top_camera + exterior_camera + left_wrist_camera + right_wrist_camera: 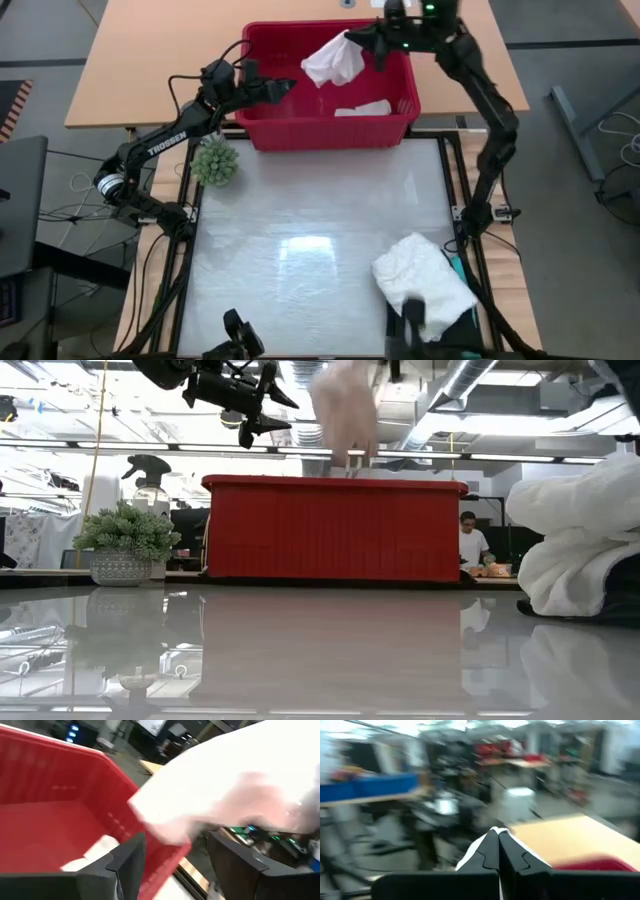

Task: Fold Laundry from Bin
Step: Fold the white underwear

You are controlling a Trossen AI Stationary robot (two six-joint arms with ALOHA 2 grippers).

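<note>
We have the right gripper (352, 40) clamped on a white cloth (333, 62), lifting it over the bin (262, 130), left gripper (285, 88) open beside it.

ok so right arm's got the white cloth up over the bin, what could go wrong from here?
1. The right end effector pinches the white cloth by one edge only; it might slip back into the red bin.
2. The open left end effector sits near the hanging cloth and could snag it.
3. The folded white pile sits near the table's front right edge and could get knocked.
</note>
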